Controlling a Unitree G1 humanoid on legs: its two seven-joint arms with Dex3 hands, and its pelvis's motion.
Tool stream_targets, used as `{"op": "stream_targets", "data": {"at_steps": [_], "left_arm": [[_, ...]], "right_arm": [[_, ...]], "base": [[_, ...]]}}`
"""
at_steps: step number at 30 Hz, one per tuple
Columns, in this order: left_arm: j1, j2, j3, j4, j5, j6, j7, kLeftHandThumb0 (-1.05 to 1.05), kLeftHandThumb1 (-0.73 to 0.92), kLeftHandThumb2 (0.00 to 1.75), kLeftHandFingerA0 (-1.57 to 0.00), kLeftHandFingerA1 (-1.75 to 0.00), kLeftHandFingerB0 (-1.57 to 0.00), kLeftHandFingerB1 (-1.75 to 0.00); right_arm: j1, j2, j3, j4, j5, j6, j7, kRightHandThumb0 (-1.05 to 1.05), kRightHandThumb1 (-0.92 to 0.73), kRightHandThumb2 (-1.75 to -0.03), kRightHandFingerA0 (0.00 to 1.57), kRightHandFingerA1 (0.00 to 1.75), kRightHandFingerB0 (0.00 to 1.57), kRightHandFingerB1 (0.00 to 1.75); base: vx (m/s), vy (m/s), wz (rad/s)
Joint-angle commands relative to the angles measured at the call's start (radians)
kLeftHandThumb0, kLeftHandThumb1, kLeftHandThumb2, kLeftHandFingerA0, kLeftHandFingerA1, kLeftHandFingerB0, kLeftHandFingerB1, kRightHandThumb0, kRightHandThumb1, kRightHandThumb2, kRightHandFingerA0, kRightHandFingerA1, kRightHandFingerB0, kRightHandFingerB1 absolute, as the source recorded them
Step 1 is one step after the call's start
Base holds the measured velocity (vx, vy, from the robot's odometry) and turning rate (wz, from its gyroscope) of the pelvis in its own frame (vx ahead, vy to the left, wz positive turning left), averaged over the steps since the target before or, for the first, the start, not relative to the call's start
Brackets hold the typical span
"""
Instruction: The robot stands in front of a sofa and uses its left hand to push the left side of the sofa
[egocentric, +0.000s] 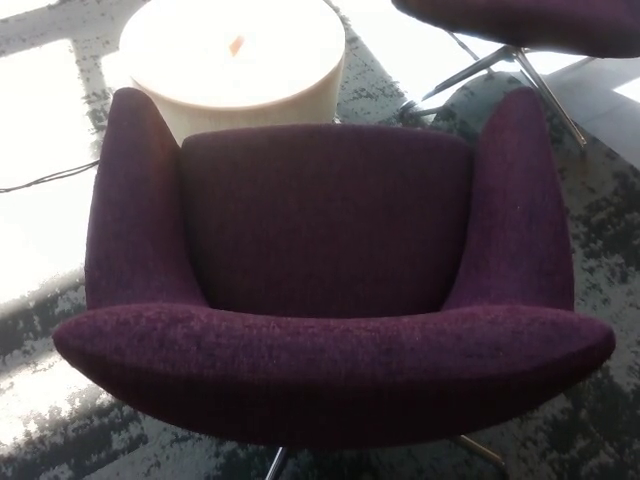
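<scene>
Purple fabric fills most of the head view: the sofa (330, 290), a single-seat tub shape, is seen from behind and above, with its backrest nearest, the seat cushion in the middle and the two arms running away toward the far side. Its left arm (135, 210) is the part the task calls for, and it lies untouched. Neither robot hand is in view, so whether either is released, clenched or grasping something cannot be told, and the push is judged not yet begun.

Thin metal legs (275, 462) can be made out under the near edge, though too little is shown to say how the base is built. If the base swivels or slides, a push on the left side is likely to be turned into a spin rather than a clean shift.

Just beyond the far left arm stands a round pale table (235, 60), close enough that it could be struck if the sofa is driven forward or rotated. A small orange object (238, 45) on it, washed out by glare, could be knocked off.

A second purple seat (530, 22) is seen at far right, well apart.

A dark cable (50, 178) on the patterned carpet (600, 420) at left could be snagged by a shifting leg.
</scene>
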Motion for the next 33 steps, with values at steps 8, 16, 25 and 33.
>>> {"op": "stream_targets", "data": {"at_steps": [8, 16, 25, 33], "left_arm": [[-0.105, 0.038, -0.073, 0.060, 0.025, 0.082, 0.004, -0.88, 0.77, 1.17, -0.06, -0.45, -0.11, -0.27], [-0.263, 0.021, -0.190, 0.101, 0.056, 0.194, -0.014, -0.85, 0.88, 1.26, -0.02, -0.24, -0.05, -0.17], [-0.348, 0.006, -0.284, 0.095, 0.096, 0.261, 0.031, -0.90, 0.92, 1.26, -0.03, -0.24, -0.09, -0.18], [-0.424, -0.016, -0.330, 0.130, 0.125, 0.286, 0.058, -0.89, 0.87, 1.24, -0.02, -0.21, -0.06, -0.17]], "right_arm": [[0.011, -0.010, -0.021, -0.001, 0.043, -0.002, 0.051, -1.05, -0.92, -0.97, 0.00, 0.94, 0.00, 0.21], [0.016, -0.005, -0.039, -0.005, 0.061, 0.005, 0.081, -1.05, -0.92, -0.99, 0.00, 0.91, 0.00, 0.17], [0.007, 0.006, -0.049, -0.004, 0.068, 0.006, 0.085, -1.05, -0.92, -0.97, 0.00, 0.89, 0.00, 0.19], [-0.028, 0.018, -0.039, 0.003, 0.062, 0.013, 0.063, -1.05, -0.92, -0.97, 0.00, 0.99, 0.00, 0.24]], "base": [[0.00, 0.000, 0.00], [0.00, 0.000, 0.00], [0.00, 0.000, 0.00], [0.00, 0.000, 0.00]]}}
